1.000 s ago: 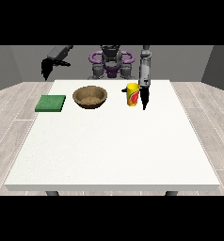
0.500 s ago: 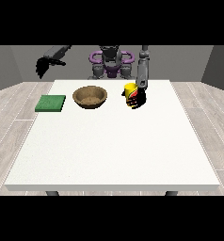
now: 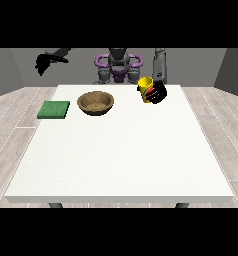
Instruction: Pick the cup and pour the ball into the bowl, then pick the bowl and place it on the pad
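Robot hand point(image 3: 156, 93), upper right of frame, curled around yellow plastic cup point(image 3: 145, 85); tilt should begin only above brown wooden bowl point(image 3: 95, 103).

Yellow cup point(image 3: 145, 84) — brown bowl point(image 3: 95, 103) — green pad point(image 3: 53, 109)

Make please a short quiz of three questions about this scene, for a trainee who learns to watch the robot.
1. True or false: the yellow plastic cup is tilted and held by the black hand at the view's right.
2. Multiple choice: the round brown wooden bowl stands (A) on the flat green square pad, (B) on the large white table between pad and cup, (C) under the raised hand.
3. Fill in: the black hand at the view's left hangs ____ the table, beyond its far corner, and holds nothing.

Key: 1 true; 2 B; 3 above.
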`<move>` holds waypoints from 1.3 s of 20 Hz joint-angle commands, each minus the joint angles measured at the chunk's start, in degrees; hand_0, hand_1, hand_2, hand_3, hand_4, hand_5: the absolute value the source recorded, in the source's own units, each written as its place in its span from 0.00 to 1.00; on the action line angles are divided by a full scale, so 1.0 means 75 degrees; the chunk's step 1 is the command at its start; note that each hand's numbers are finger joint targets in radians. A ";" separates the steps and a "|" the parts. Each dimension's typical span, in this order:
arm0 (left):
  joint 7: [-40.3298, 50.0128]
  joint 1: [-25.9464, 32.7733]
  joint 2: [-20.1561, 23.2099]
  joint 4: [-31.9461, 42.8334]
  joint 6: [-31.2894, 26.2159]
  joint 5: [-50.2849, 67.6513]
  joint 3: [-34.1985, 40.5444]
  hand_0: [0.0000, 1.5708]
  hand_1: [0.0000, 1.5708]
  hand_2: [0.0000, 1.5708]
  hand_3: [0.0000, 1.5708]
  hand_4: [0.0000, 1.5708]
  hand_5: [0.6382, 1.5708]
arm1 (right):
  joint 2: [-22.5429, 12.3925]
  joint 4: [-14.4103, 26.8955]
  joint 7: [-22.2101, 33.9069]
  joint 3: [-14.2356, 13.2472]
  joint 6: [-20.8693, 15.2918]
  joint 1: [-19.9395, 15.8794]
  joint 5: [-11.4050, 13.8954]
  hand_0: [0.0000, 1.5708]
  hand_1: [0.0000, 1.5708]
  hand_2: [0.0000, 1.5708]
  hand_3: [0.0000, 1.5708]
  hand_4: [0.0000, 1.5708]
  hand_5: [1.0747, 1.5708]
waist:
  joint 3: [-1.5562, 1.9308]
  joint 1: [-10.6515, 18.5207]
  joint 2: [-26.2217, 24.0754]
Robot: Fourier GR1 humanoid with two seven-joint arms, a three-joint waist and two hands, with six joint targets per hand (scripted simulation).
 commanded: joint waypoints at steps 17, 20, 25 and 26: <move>0.5338 -0.2050 0.0410 -0.0140 0.0466 -0.3982 -0.2454 0.95 0.95 1.00 1.00 0.96 0.65 | -0.0412 0.1900 -0.0457 -0.0459 0.0480 -0.0241 -0.0093 0.00 0.00 0.00 0.00 0.00 1.00 | -0.0028 0.0500 -0.0923; 0.6195 -0.2638 0.0452 0.0082 0.0407 -0.4843 -0.2879 0.97 0.97 1.00 1.00 1.00 0.61 | -0.0309 0.1858 -0.0474 -0.0213 0.0446 -0.0105 0.0168 0.00 0.00 0.00 0.00 0.00 1.00 | -0.0025 0.0212 -0.1126; 0.7224 -0.3020 0.0150 0.0397 0.0400 -0.6567 -0.4023 0.99 0.99 1.00 1.00 0.97 0.71 | -0.0445 0.2071 -0.0554 -0.0261 0.0734 -0.0099 0.0083 0.00 0.00 0.00 0.00 0.00 1.00 | -0.0021 0.0085 -0.1300; 0.7533 -0.3440 -0.0200 0.0365 0.0072 -0.6888 -0.4327 0.98 0.98 1.00 1.00 0.95 0.75 | -0.0529 0.2318 -0.0532 -0.0434 0.0632 -0.0382 -0.0006 0.00 0.00 0.00 0.00 0.00 1.00 | -0.0013 0.0175 -0.1208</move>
